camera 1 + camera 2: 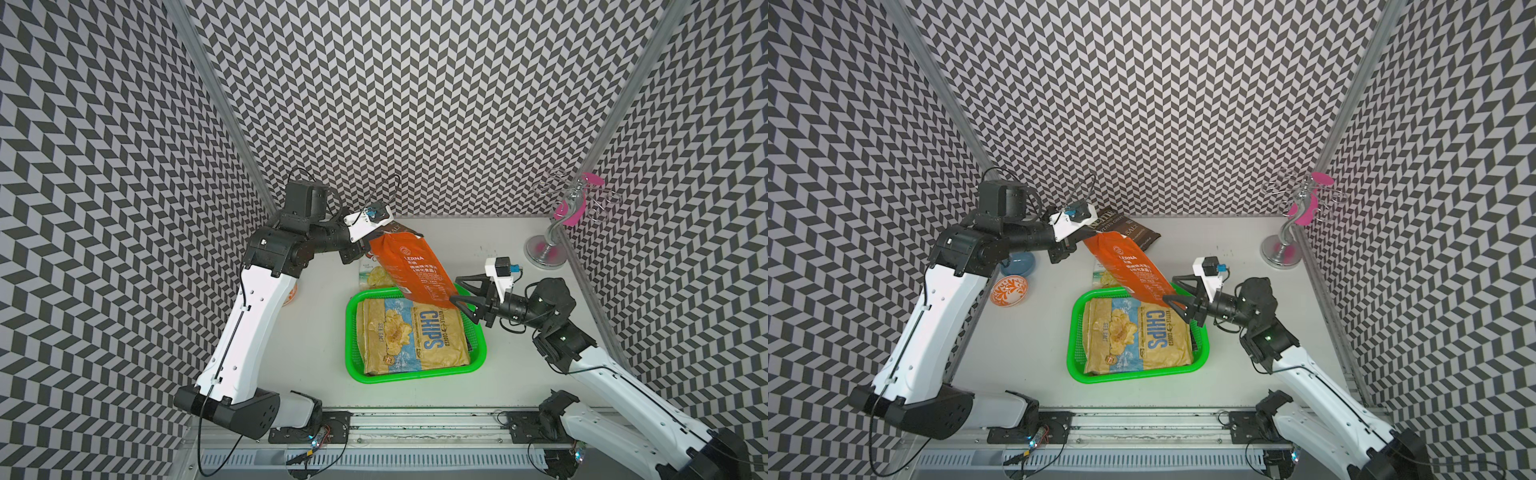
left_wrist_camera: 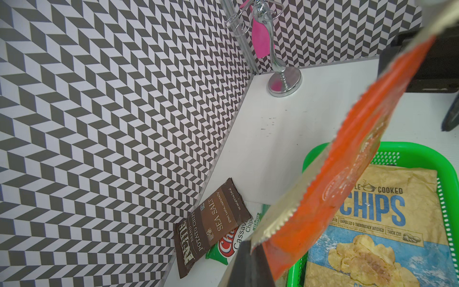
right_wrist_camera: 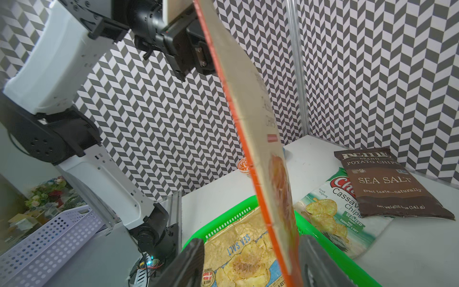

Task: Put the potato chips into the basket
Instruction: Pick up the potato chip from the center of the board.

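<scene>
The orange bag (image 1: 411, 266) hangs tilted in the air, its lower end over the far rim of the basket (image 1: 352, 357). My left claw (image 1: 365, 249) is clenched on its top edge. My right claw (image 1: 455, 289) is spread, one finger each side of the bag's lower end. The CHIPS bag (image 1: 415, 336) lies flat in the basket. Beyond it, the brown bag (image 1: 1133, 232) overlaps the green-white bag (image 3: 330, 206) on the table (image 1: 311, 332).

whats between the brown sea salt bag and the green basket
The green-white cassava chips bag lies there, one end under the sea salt bag, the other near the basket rim, clearest in the right wrist view.
</scene>
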